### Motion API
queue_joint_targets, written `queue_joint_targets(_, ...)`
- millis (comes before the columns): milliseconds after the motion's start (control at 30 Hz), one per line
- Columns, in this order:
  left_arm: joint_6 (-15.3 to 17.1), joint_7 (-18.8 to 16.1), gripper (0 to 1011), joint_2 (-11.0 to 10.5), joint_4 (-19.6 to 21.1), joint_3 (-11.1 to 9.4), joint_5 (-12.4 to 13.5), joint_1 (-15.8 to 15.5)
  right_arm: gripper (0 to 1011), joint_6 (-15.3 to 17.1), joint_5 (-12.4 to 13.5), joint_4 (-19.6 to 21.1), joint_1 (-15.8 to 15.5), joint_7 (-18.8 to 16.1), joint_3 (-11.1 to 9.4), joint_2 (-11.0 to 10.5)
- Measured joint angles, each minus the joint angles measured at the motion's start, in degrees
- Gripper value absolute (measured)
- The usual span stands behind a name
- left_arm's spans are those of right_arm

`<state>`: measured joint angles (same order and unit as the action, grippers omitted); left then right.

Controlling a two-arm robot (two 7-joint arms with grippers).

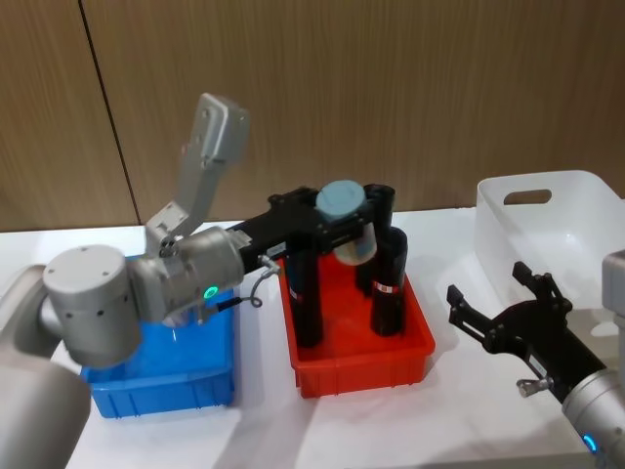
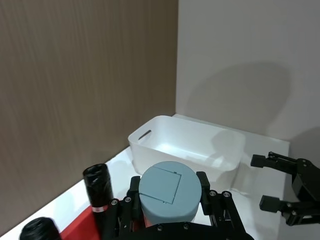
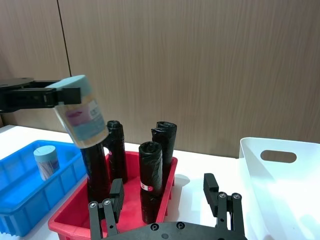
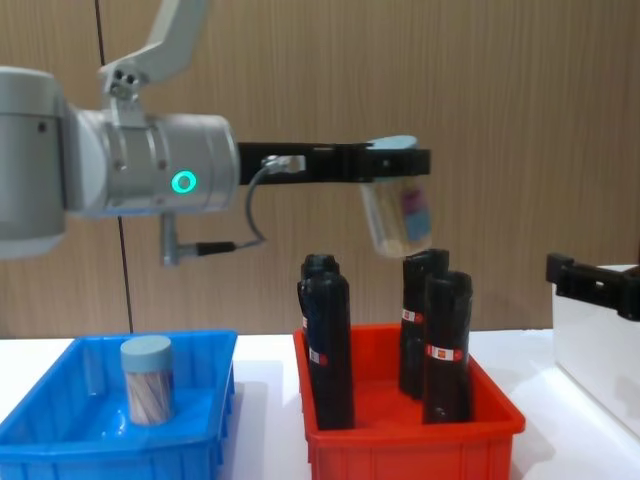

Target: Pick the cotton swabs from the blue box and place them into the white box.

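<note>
My left gripper (image 1: 344, 223) is shut on a cotton swabs jar (image 1: 354, 242) with a grey-blue lid (image 2: 167, 192). It holds the jar tilted in the air above the red bin, as the chest view shows it (image 4: 400, 212). A second cotton swabs jar (image 4: 147, 380) stands upright in the blue box (image 4: 110, 455) on the left, also seen from the right wrist (image 3: 46, 160). The white box (image 1: 586, 210) sits at the far right of the table. My right gripper (image 1: 485, 280) hovers open just in front of the white box, holding nothing.
A red bin (image 1: 361, 376) stands between the blue box (image 1: 166, 391) and the white box, holding four tall black wrapped cylinders (image 4: 330, 350) that rise well above its rim. A wood-panelled wall runs behind the white table.
</note>
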<state>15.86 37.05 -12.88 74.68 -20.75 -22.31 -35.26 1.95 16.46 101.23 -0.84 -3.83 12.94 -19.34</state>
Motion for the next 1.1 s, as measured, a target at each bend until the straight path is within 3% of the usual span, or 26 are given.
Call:
queue_joint_targets(500,3.48,3.81,670,2.96,-6.08,-0.95,0.31,-5.34,1002,0.0,0.0,0.0,0.0,0.0,0.0,0.0)
queue_joint_targets(833,4.23,4.57,669,3.59,-7.39,-1.15,0.43,-6.49,1002,0.34,-0.39,0.03,0.2,-0.35,-0.01,0.01)
queue_joint_targets(1100,4.54,4.93,669,3.88,-7.99,-1.25,0.49,-7.02,1002,3.17,-2.43,0.06,2.02,-3.06,-0.04,-0.06)
